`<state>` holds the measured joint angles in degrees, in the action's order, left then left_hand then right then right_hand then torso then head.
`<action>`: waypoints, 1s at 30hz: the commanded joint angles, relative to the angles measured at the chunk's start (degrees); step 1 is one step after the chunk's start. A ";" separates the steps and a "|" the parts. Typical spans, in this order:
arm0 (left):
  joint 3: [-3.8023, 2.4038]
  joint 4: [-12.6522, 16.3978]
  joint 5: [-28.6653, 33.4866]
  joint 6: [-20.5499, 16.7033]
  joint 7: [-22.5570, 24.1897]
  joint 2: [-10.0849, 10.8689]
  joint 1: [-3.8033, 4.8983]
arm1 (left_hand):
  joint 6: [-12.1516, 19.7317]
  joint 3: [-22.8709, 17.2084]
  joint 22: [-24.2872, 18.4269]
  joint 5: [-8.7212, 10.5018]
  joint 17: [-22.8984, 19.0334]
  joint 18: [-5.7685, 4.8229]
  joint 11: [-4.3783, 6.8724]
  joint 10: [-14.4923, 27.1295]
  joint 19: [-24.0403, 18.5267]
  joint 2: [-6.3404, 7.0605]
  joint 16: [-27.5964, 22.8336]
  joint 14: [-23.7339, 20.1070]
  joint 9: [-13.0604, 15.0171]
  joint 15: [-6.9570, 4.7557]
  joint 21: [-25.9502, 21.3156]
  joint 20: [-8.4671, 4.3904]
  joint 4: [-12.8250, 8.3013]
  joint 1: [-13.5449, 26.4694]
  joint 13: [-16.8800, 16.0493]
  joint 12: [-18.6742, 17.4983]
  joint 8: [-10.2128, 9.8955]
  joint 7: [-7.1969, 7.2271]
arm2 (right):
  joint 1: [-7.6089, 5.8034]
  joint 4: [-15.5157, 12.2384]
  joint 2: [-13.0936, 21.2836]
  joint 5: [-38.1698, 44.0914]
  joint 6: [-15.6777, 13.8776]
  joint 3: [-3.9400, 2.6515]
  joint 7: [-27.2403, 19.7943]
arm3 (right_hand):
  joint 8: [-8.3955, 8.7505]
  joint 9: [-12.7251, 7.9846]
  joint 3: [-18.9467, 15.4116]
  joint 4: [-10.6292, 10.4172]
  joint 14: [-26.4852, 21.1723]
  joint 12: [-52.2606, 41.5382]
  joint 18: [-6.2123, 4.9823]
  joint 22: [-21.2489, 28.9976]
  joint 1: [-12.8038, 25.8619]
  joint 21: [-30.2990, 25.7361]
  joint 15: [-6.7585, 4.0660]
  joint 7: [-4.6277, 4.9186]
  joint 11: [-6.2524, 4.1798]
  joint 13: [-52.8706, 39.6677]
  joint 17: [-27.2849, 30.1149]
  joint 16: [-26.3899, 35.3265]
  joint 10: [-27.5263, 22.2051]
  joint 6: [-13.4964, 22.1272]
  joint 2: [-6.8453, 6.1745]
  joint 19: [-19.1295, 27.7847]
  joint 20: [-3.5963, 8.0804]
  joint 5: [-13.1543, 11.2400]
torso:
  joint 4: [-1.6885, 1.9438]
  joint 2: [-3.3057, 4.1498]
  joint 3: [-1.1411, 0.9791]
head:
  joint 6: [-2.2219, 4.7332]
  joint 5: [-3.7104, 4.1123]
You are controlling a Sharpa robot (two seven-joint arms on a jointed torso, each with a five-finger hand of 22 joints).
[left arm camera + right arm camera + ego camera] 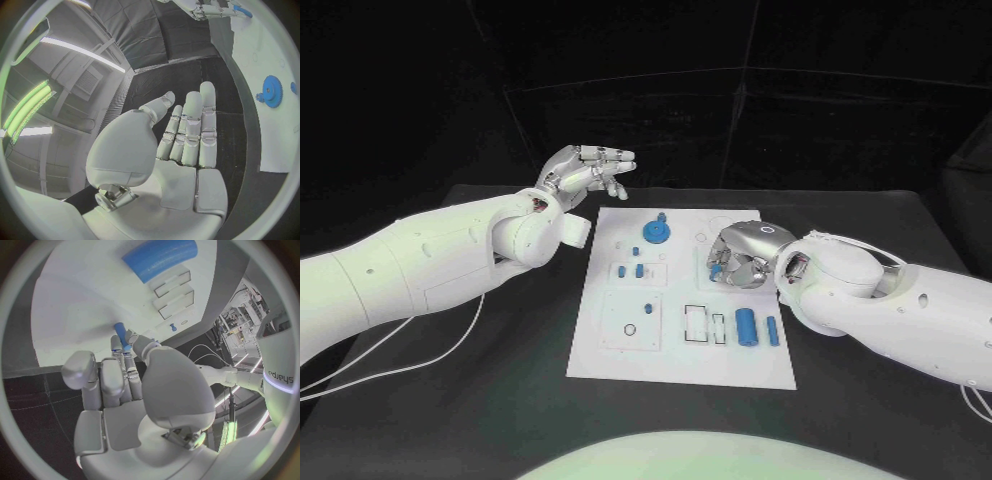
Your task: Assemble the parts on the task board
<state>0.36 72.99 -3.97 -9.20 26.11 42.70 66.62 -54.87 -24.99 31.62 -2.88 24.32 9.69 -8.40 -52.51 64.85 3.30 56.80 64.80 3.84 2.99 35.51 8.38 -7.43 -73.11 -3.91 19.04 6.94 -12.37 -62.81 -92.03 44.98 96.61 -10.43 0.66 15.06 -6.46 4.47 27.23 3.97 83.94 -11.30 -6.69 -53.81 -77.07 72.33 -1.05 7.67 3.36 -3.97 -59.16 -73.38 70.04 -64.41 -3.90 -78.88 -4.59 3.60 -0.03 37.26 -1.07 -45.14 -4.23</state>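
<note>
**Right hand holds a blue peg over the task board; left hand raised and empty**

The task board [684, 300] lies flat in the middle of the black table [473, 400], and everything else is placed relative to it.

The right hand [737, 257] hangs over the board's far right part, its fingers curled downward. In the right wrist view its fingertips [128, 342] pinch a small blue peg [120, 335], whose free end points at the white surface; whether the peg touches the board cannot be told.

The left hand [586, 170] is raised beyond the board's far left corner, off the board. The left wrist view shows its fingers [190, 130] stretched out side by side, with nothing in the palm: it is released and empty.

On the board, a blue gear [656, 233] sits near the far edge, left of the right hand. Small blue pieces [633, 270] stand nearer the board's middle, on its left half. A blue cylinder [747, 326] lies toward the board's near right part, beside rectangular slots [697, 323], and a smaller blue pin [773, 329] lies just to the cylinder's right, near the board's right edge.
</note>
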 commanded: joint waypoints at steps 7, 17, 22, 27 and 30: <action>-0.04 -0.10 -0.12 0.68 0.16 -0.02 0.08 | 0.27 0.14 -0.05 -0.18 -0.04 0.75 0.04 0.53 -0.47 -0.53 -0.27 -0.43 0.05 -0.09 -0.38 -0.11 0.00 -0.04 0.00 0.25 0.34 -0.12 | -0.16 -4.23 2.01 -1.82 -8.17 -0.15 1.91 | -0.15 0.19 0.50 -0.09 1.62 0.45 0.31 0.17 0.18 0.26 -0.50 -0.12 -0.12 0.11 0.09 -0.22 0.60 -0.48 0.59 -0.34 0.06 -0.21 | 0.05 -0.05 0.05 | 0.16 0.01; -0.04 -0.17 -0.12 0.68 0.18 -0.04 0.08 | 0.27 0.14 -0.05 -0.18 -0.04 0.75 0.04 0.53 -0.47 -0.53 -0.27 -0.43 0.05 -0.09 -0.38 -0.11 0.00 -0.04 0.00 0.25 0.34 -0.12 | -0.17 -9.78 1.42 -5.59 -10.09 -0.18 -1.34 | 0.03 0.09 0.80 -0.06 1.59 0.86 0.27 0.43 0.31 0.16 -0.54 -0.11 -0.13 0.16 0.27 -0.21 0.64 -0.39 0.23 -0.29 0.15 -0.01 | 0.05 -0.01 0.10 | 0.06 -0.28; -0.04 -0.12 -0.12 0.71 0.19 -0.19 0.08 | 0.27 0.14 -0.05 -0.18 -0.04 0.75 0.04 0.53 -0.47 -0.53 -0.27 -0.43 0.05 -0.09 -0.38 -0.11 0.00 -0.04 0.00 0.25 0.34 -0.12 | -0.14 -9.22 -1.87 -6.25 -9.00 -0.13 -3.42 | 0.17 0.03 1.01 0.00 1.56 1.12 0.25 0.60 0.32 0.09 -0.54 -0.06 -0.09 0.18 0.42 -0.17 0.62 -0.30 0.07 -0.24 0.18 0.17 | 0.14 0.04 0.15 | -0.04 -0.36; -0.04 -0.05 -0.12 0.76 0.18 -0.36 0.08 | 0.27 0.14 -0.05 -0.18 -0.04 0.75 0.04 0.53 -0.47 -0.53 -0.27 -0.43 0.05 -0.09 -0.38 -0.11 0.00 -0.04 0.00 0.25 0.34 -0.12 | 0.41 -6.97 -5.91 -6.42 -6.64 0.20 -5.20 | 0.37 -0.06 1.26 0.00 1.51 1.48 0.21 0.91 0.39 -0.06 -0.49 0.06 0.01 0.21 0.68 -0.08 0.50 -0.11 0.00 -0.14 0.18 0.43 | 0.14 0.02 0.13 | -0.20 -0.70; -0.04 -0.03 -0.12 0.78 0.19 -0.45 0.09 | 0.27 0.14 -0.05 -0.18 -0.04 0.75 0.04 0.53 -0.47 -0.53 -0.27 -0.43 0.05 -0.09 -0.38 -0.11 0.00 -0.04 0.00 0.25 0.34 -0.12 | 1.02 -5.58 -7.91 -6.10 -5.05 0.52 -5.91 | 0.50 -0.12 1.41 -0.01 1.48 1.72 0.19 1.04 0.44 -0.13 -0.44 0.13 0.08 0.22 0.80 -0.06 0.42 0.02 -0.02 -0.09 0.16 0.54 | 0.09 0.09 0.09 | -0.29 -1.08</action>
<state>0.38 72.87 -3.98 -9.07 26.03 42.34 66.61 -54.87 -24.99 31.63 -2.88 24.33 9.69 -8.40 -52.51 64.85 3.30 56.80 64.80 3.84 2.99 35.51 8.37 -7.43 -73.11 -3.91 19.04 6.94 -12.37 -61.88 -98.04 37.48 91.01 -17.77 1.16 11.87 -6.08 4.49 28.34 3.97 84.15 -9.97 -6.68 -52.86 -76.96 72.32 -1.25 7.34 3.18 -3.82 -58.46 -73.50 70.22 -64.39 -3.69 -78.97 -4.50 3.89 0.10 37.28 -0.93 -45.34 -5.02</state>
